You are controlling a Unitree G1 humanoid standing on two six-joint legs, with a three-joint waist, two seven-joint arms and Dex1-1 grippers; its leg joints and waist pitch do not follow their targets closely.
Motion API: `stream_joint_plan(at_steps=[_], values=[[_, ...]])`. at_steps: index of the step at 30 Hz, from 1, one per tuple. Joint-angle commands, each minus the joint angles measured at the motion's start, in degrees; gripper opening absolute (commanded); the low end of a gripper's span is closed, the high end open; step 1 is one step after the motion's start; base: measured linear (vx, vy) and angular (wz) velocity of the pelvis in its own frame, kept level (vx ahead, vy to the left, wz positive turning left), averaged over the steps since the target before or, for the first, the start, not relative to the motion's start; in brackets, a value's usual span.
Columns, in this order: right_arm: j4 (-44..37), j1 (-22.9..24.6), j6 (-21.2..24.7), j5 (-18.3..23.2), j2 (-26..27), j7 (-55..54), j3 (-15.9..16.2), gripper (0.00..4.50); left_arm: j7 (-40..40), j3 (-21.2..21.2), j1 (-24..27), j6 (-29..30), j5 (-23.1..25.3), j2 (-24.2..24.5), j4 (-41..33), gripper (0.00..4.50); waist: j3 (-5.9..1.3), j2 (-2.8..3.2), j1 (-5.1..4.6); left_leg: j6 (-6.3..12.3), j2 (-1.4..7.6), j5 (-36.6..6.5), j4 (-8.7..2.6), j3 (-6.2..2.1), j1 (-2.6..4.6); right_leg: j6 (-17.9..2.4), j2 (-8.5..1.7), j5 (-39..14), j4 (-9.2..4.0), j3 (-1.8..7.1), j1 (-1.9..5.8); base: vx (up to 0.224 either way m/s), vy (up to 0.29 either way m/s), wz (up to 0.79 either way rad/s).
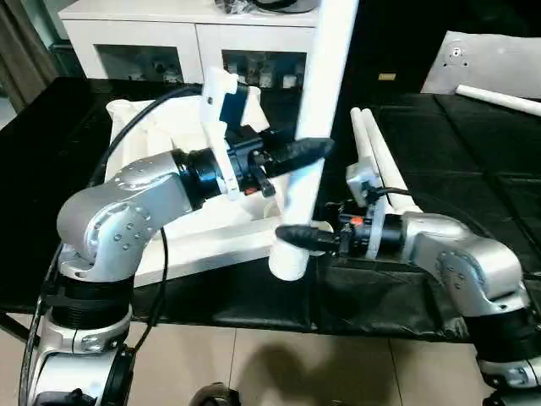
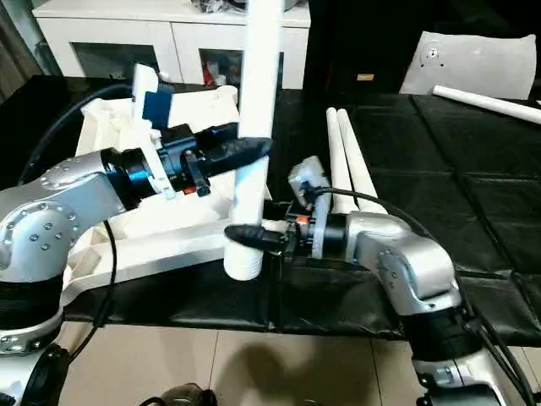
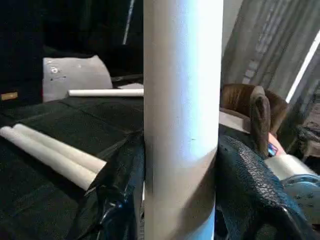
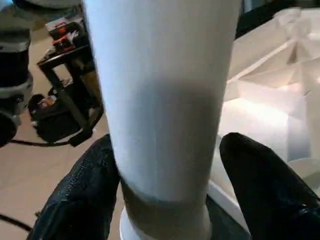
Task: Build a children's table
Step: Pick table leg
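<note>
Left gripper is clamped on the long white tapered plastic leg held upright in the air beside the near corner of the upside-down white ribbed tabletop, right gripper sits loose around its base, one finger just clear. Two more legs lie on the black table, a fourth further back, so mostly still to do

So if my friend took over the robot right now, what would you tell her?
Left end effector: shut on the upright leg, partway up.
Right end effector: fingers beside that leg's bottom, one not touching it; open.
The leg is held in the air beside the near corner of the upside-down tabletop.
Two spare legs lie on the black mat, one more farther back.
Done: one leg picked up, not yet set in its corner.
Left: fitting this leg, then the other three.
</note>
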Motion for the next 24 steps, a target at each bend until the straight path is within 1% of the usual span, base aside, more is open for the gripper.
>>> stream_joint_plan(at_steps=[1,3,6,7,8,11,12,13,15,17,18,19,21,22,24], values=[[0.26,-0.93,0.25,-0.66,-0.39,0.58,0.42,3.28,-0.89,-0.33,-1.56,-0.85,0.08,0.41,0.11,1.77,-4.01,-0.60,0.17,0.32,3.30,-6.51,-3.40,-1.56,1.60,-9.41,-6.16,-8.88,-4.51,2.92,2.15,0.000,0.000,0.00],[0.52,-1.11,0.24,-0.70,-0.24,0.91,0.70,3.28,-1.51,-0.63,-1.76,-0.99,0.21,0.36,0.20,1.77,-4.10,-0.49,0.20,0.37,3.30,-6.20,-3.38,-1.57,1.63,-9.49,-6.13,-8.14,-4.40,2.91,2.16,0.000,0.000,0.00],[0.67,-1.22,0.21,-0.74,-0.11,1.06,0.92,3.28,-1.90,-0.89,-1.83,-1.13,0.42,0.38,0.28,1.77,-4.09,-0.54,0.20,0.54,3.27,-6.13,-3.34,-1.55,1.57,-9.71,-6.15,-7.85,-4.41,2.90,2.22,0.000,0.000,0.00],[0.77,-1.28,0.18,-0.76,-0.06,1.10,1.00,3.01,-2.05,-1.02,-1.87,-1.23,0.56,0.43,0.34,1.77,-4.07,-0.54,0.16,0.52,3.28,-6.14,-3.36,-1.57,1.53,-9.74,-6.12,-7.80,-4.39,2.89,2.24,0.000,0.000,0.00],[0.83,-1.33,0.19,-0.74,-0.03,1.15,1.03,2.95,-2.17,-1.10,-1.90,-1.25,0.61,0.47,0.38,1.77,-4.08,-0.44,0.19,0.45,3.30,-6.46,-3.33,-1.56,1.64,-9.72,-6.15,-8.12,-4.44,2.88,2.17,0.000,0.000,0.00],[1.29,-1.53,0.13,-0.72,0.09,1.49,1.25,2.89,-3.11,-1.68,-2.13,-1.32,0.60,0.78,0.42,1.77,-4.08,-0.49,0.17,0.44,3.31,-6.58,-3.39,-1.60,1.58,-9.60,-6.12,-8.42,-4.43,2.89,2.22,0.000,0.000,0.00],[1.32,-1.51,0.10,-0.75,0.09,1.55,1.29,2.72,-3.16,-1.75,-2.17,-1.32,0.57,0.76,0.40,1.77,-4.10,-0.38,0.20,0.35,3.35,-6.60,-3.40,-1.61,1.68,-9.66,-6.11,-8.36,-4.40,2.87,2.14,0.000,0.000,0.00],[1.37,-1.49,0.06,-0.85,0.13,1.62,1.31,2.50,-3.20,-1.81,-2.23,-1.36,0.58,0.72,0.43,1.77,-4.08,-0.43,0.18,0.37,3.36,-6.56,-3.40,-1.58,1.65,-9.83,-6.15,-8.01,-4.40,2.89,2.16,0.000,0.000,0.00],[1.56,-1.48,-0.07,-1.11,0.23,1.75,1.37,2.49,-3.40,-1.97,-2.39,-1.40,0.68,0.60,0.58,1.77,-4.12,-0.39,0.24,0.37,3.36,-6.55,-3.36,-1.60,1.65,-9.93,-6.15,-7.70,-4.33,2.90,2.20,0.000,0.000,0.00],[1.70,-1.45,-0.21,-1.21,0.25,1.80,1.45,2.23,-3.62,-2.08,-2.46,-1.37,0.84,0.48,0.62,1.77,-4.11,-0.44,0.23,0.46,3.29,-6.43,-3.36,-1.57,1.60,-9.93,-6.10,-7.44,-4.34,2.88,2.21,0.000,0.000,0.00],[1.75,-1.41,-0.28,-1.27,0.28,1.84,1.46,2.12,-3.75,-2.16,-2.48,-1.40,0.88,0.43,0.65,1.76,-4.13,-0.34,0.26,0.40,3.28,-6.45,-3.33,-1.57,1.59,-10.00,-6.18,-7.48,-4.39,2.89,2.23,0.000,0.000,0.00],[1.77,-1.34,-0.35,-1.32,0.31,1.86,1.48,2.08,-3.76,-2.24,-2.51,-1.42,0.92,0.37,0.67,1.76,-4.14,-0.38,0.24,0.40,3.31,-6.47,-3.34,-1.60,1.58,-10.01,-6.13,-7.43,-4.35,2.87,2.25,0.000,0.000,0.00],[1.82,-1.18,-0.57,-1.43,0.40,1.80,1.55,2.04,-3.65,-2.34,-2.61,-1.31,0.77,0.21,0.77,1.75,-4.17,-0.09,0.26,0.31,3.37,-6.54,-3.34,-1.66,1.66,-10.18,-6.16,-7.11,-4.29,2.85,2.19,0.000,0.000,0.00],[1.82,-1.16,-0.59,-1.44,0.41,1.79,1.56,2.00,-3.63,-2.35,-2.62,-1.29,0.75,0.19,0.78,1.75,-4.16,-0.24,0.21,0.23,3.38,-6.72,-3.38,-1.66,1.65,-10.24,-6.10,-6.98,-4.28,2.85,2.24,0.000,0.000,0.00],[1.76,-0.97,-0.68,-1.55,0.50,1.76,1.54,1.98,-3.53,-2.36,-2.63,-1.08,0.63,0.15,0.77,1.75,-4.15,-0.22,0.24,0.26,3.37,-6.80,-3.39,-1.64,1.64,-10.40,-6.15,-6.88,-4.29,2.86,2.24,0.000,0.000,0.00]])
